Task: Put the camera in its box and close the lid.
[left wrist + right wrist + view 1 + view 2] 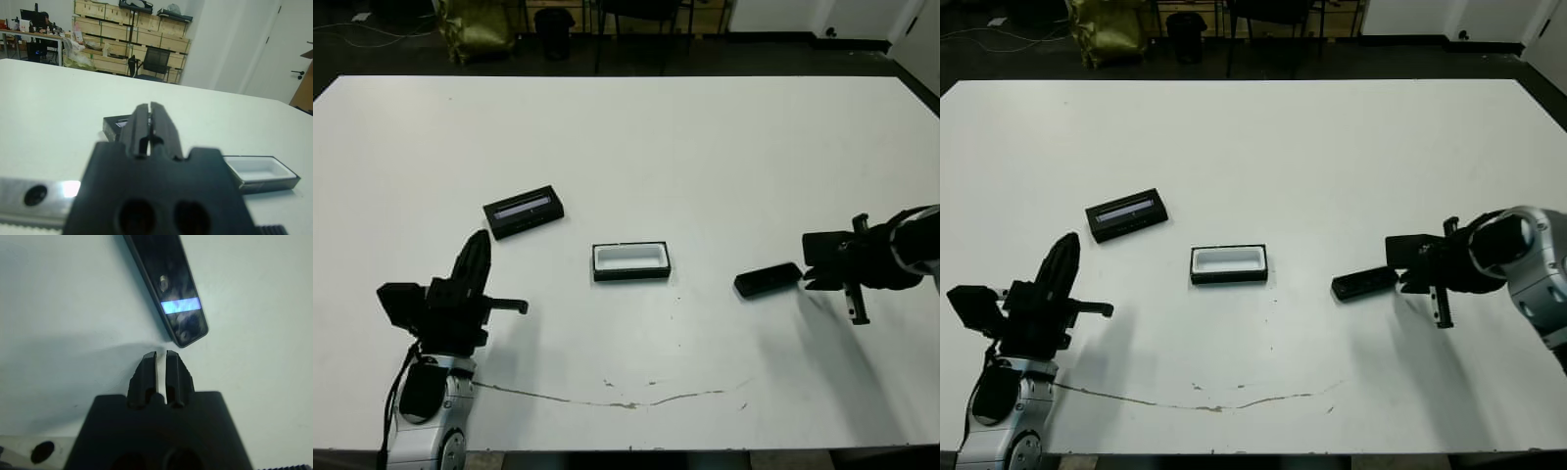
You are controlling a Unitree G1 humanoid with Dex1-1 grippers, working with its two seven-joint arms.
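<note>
The camera [769, 280] is a slim black bar lying flat on the white table, right of centre. In the right wrist view a bluish patch shines on the camera [168, 289]. My right gripper [808, 270] is shut just beyond the camera's right end, low over the table; the right gripper [161, 354] holds nothing. The box [630, 275], black with a white lining, lies open at the table's middle. The lid [523, 211], black with a pale stripe, lies to the box's left and further back. My left gripper [481, 240] is shut and empty, nearer than the lid.
A thin cracked line [626, 401] runs across the table [705, 147] near its front edge. Beyond the far edge are chair legs, a bin and a yellow bag [475, 27]. The left wrist view shows stacked crates [122, 34] and an office chair.
</note>
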